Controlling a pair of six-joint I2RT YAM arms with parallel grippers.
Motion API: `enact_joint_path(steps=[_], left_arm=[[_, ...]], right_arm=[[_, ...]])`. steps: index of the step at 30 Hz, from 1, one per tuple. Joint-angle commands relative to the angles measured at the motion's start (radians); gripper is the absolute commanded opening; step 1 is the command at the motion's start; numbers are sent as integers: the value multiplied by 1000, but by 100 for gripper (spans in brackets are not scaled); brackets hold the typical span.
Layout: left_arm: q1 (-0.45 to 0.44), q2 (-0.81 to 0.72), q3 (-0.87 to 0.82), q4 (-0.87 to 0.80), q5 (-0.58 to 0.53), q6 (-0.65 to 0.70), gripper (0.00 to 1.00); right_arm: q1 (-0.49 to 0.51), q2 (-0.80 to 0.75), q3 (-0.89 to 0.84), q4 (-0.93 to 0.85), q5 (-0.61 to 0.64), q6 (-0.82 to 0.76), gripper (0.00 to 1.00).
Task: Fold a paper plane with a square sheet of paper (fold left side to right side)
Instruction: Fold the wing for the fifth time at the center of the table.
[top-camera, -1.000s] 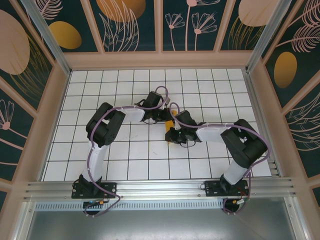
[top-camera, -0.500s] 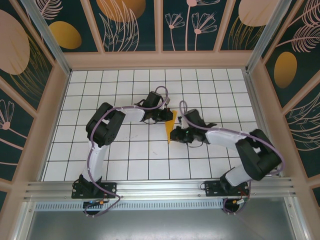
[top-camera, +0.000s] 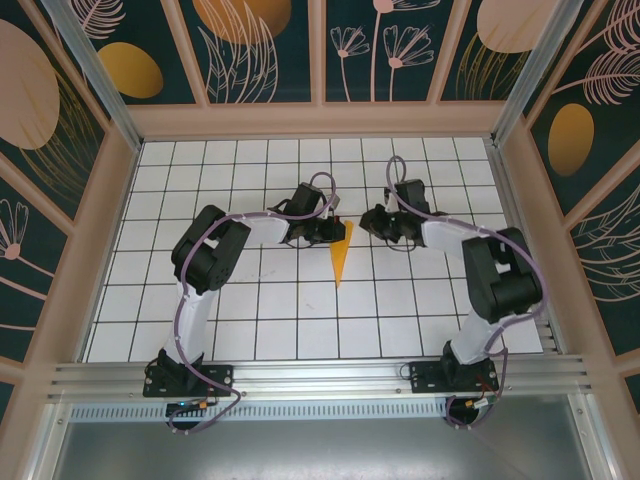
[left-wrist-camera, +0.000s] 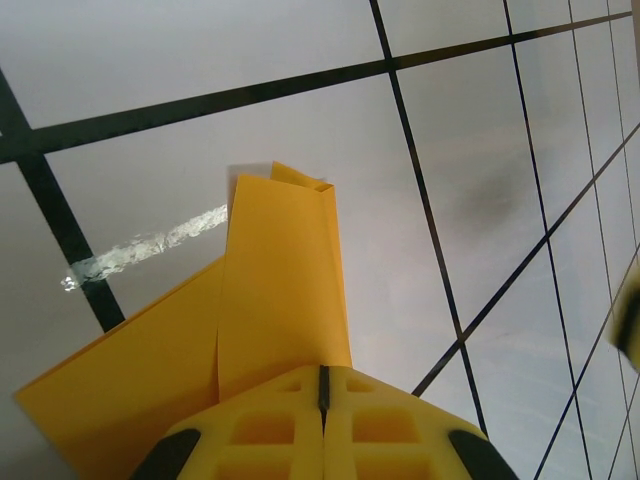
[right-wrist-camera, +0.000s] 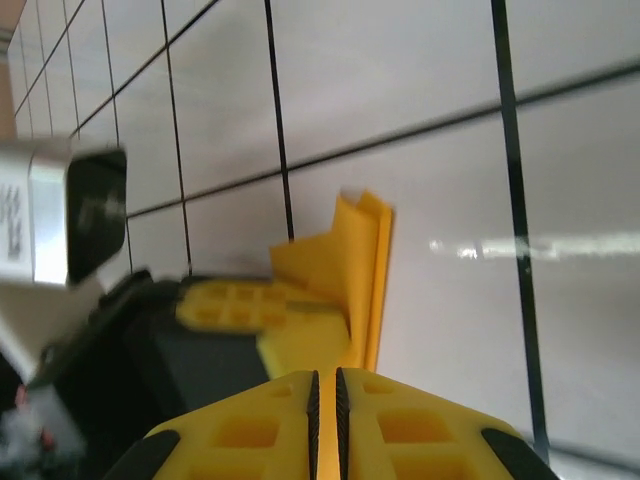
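Observation:
The paper plane (top-camera: 341, 258) is a slim bright orange dart on the white grid, its point toward the near edge. My left gripper (top-camera: 337, 230) is shut on its wide far end. In the left wrist view the folded layers (left-wrist-camera: 285, 270) fan out from the closed left gripper (left-wrist-camera: 322, 372). My right gripper (top-camera: 366, 222) sits just right of that same end. In the right wrist view the right gripper (right-wrist-camera: 325, 375) leaves only a thin slit, and the orange paper (right-wrist-camera: 355, 260) runs down into it. The left gripper's yellow fingers (right-wrist-camera: 235, 303) show beside it, blurred.
The white grid table (top-camera: 250, 310) is boxed in by wooden walls (top-camera: 512, 180) on three sides. An aluminium rail (top-camera: 320, 375) carrying both arm bases runs along the near edge. A shiny streak (left-wrist-camera: 140, 250) lies on the table next to the paper.
My right gripper has lifted from the plane's pointed near end and moved to just right of its wide far end. The dart's full length now shows. The left arm has stayed put.

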Motion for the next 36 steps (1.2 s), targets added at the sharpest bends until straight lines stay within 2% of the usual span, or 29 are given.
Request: enact_joint_path(steps=[1,7,19,31,36], left_arm=[[26,27,-37,-70,-72,27,7],[27,29,-34,-69,-65,25,7],[27,22,-38,-50,-39,22,7],[27,-132,-67,-63,-35,30,31],[24,-229,-116,-61,-26,16,32]], right_arm=[[-1,88,90,32,-2,26,16],[27,217,195,15,-24,38,15],[48,293,229,-37,-13,36,15],[48,291,215,-48,-3,23,15],[48,289,214,-49,-3,20,15]])
